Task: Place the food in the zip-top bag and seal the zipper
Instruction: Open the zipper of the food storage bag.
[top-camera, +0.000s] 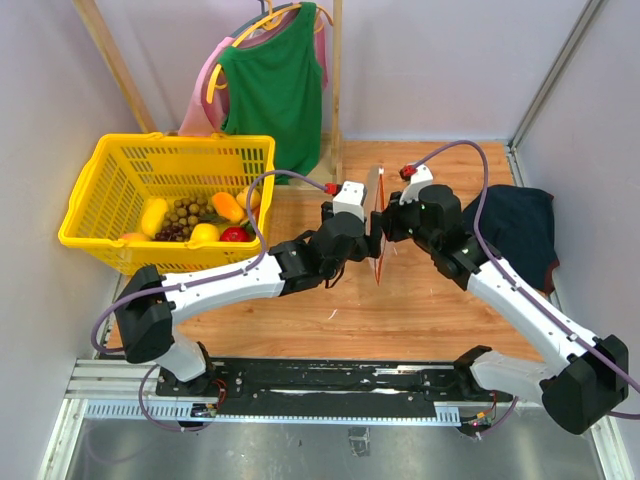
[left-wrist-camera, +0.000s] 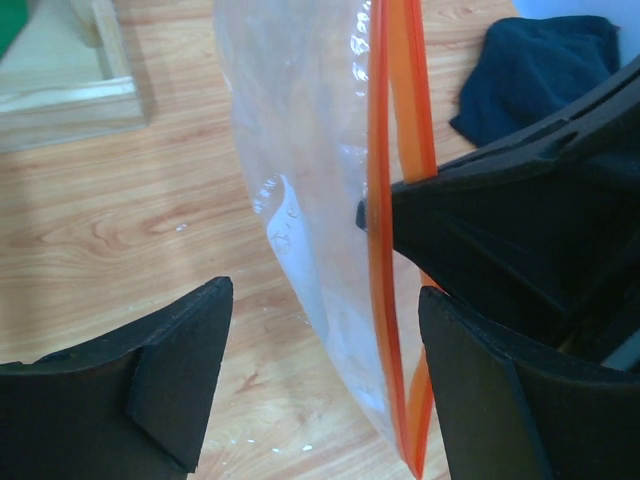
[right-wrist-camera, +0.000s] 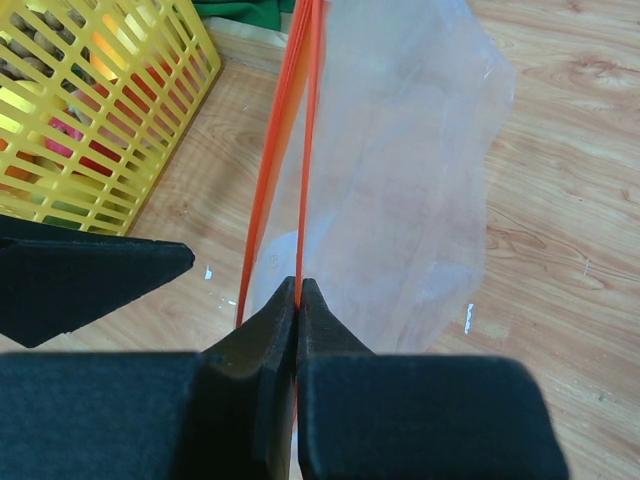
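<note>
Food (top-camera: 205, 216) in basket (top-camera: 100, 192), left of bag (top-camera: 379, 242)

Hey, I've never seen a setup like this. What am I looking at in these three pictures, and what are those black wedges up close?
These are two robot arms bolted at the near edge of a wooden table. One picture looks down from above. The other two come from a camera on each wrist, so the black wedges are the gripper fingers. The right gripper is shut on the orange zipper of a clear zip-top bag and holds it between the arms. The left gripper is open, with one finger on either side of the bag. At the left sits a yellow basket of toy food, and at the right lies a navy cloth.
</note>
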